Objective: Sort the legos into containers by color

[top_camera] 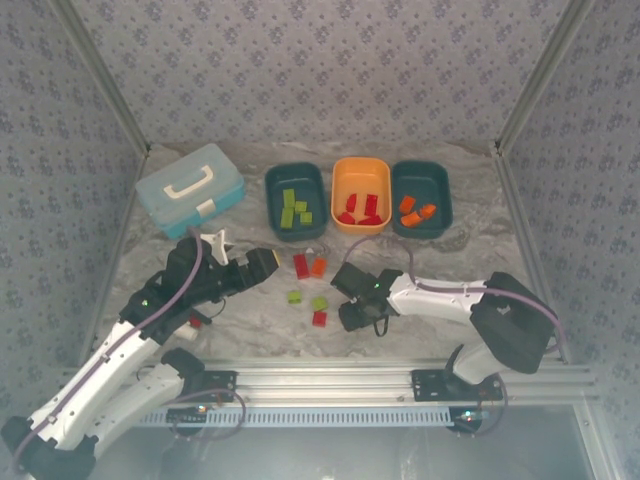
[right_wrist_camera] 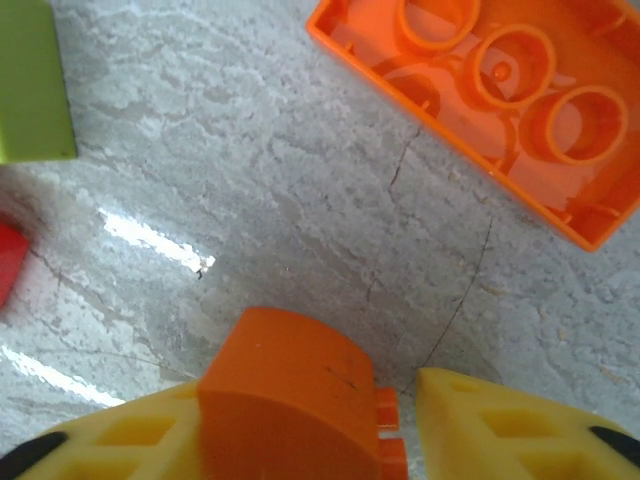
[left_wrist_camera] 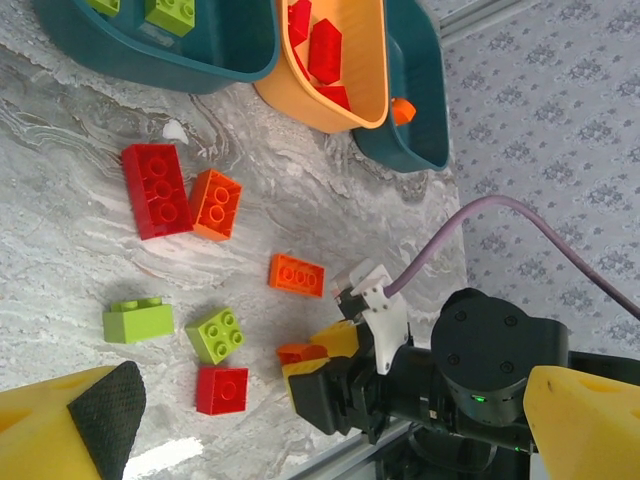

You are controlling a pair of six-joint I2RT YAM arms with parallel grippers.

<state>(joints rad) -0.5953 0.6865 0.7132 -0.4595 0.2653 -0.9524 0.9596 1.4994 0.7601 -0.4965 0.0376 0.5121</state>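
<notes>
While the left pincer (top_camera: pixel 262 262) hangs released above the bench (top_camera: pixel 258 322), the right pincer (right_wrist_camera: pixel 300 420) flanks 1 orange lego (right_wrist_camera: pixel 280 370), though whether it is clenched on it cannot be told.

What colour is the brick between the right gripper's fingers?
Orange. The brick shows best in the right wrist view.

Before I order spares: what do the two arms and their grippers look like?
Both arms have white links and black joints: left arm, right arm. A lilac-grey cable runs along each. Left gripper and right gripper carry yellow fingers with black pads.
</notes>
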